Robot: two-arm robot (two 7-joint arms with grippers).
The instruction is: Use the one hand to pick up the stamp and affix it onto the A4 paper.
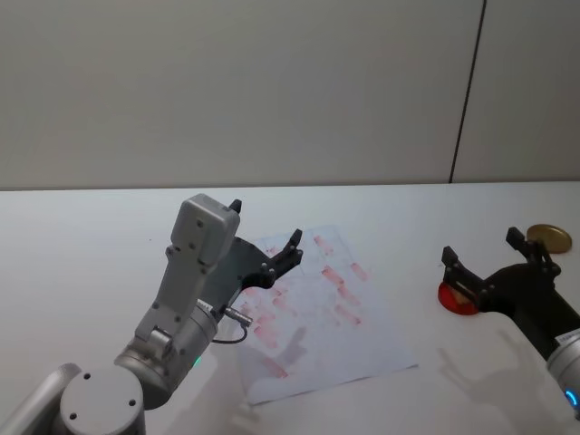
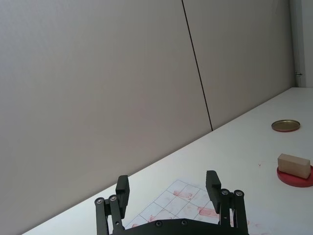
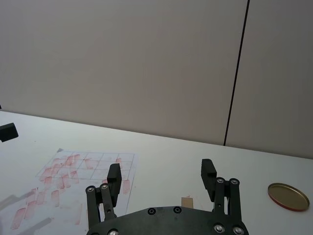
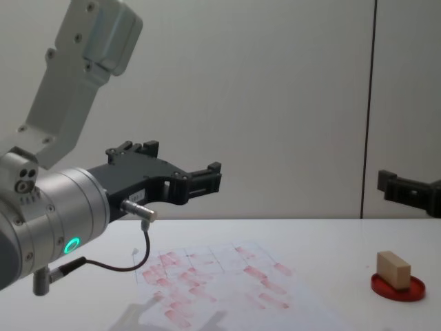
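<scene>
Pale matt wooden stamp [image 4: 393, 267], smooth A4 paper [image 1: 381, 349] (ink-smudged), glossy brass-toned metal lid [image 3: 288, 196]

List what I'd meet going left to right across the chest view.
Left arm → A4 paper → stamp on the red ink pad; right gripper open, higher up by the stamp.

**Seen From the Left Wrist**

The black two-finger left gripper [image 2: 167, 182] is held with its fingers [image 2: 122, 188] spread apart, and a white gridded paper sheet [image 2: 183, 196] marked with smudgy red rectangles is seen between them. Well apart from the sheet, a small light tan rectangular wooden stamp [image 2: 294, 165] is laid on a flat round red ink pad [image 2: 293, 181]. Farther off on the white table [image 2: 234, 147], a round brass-coloured lid [image 2: 285, 126] is seen.
</scene>
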